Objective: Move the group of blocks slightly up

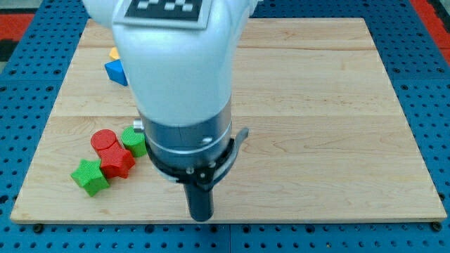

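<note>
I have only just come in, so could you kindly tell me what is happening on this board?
A robot arm is pushing blocks with my tip, which sits near the board's bottom edge, to the right of and apart from a cluster: a red cylinder, a red star-like block, a green star-like block and a green block. A blue block and a yellow block lie at upper left, partly hidden by the arm.

Red cylinder (104, 140), red star (117, 161), two green blocks (89, 176) (133, 140) clustered together.
</note>
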Available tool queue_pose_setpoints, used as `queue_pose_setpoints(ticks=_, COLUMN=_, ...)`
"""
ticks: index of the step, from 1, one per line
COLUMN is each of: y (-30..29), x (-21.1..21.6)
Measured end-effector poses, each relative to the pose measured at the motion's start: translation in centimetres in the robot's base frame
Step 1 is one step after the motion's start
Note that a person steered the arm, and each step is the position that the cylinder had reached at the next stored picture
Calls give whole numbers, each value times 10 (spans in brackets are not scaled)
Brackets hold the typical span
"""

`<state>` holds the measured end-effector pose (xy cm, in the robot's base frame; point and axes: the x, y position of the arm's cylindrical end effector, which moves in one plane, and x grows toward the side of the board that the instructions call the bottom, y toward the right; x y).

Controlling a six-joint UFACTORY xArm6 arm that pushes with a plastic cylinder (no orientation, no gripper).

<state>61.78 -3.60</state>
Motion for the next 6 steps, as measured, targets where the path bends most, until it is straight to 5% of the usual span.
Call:
queue_pose_setpoints(ticks=4, y=-209, x=-18)
queue_pose_setpoints(ticks=6, y=-159, x=-51)
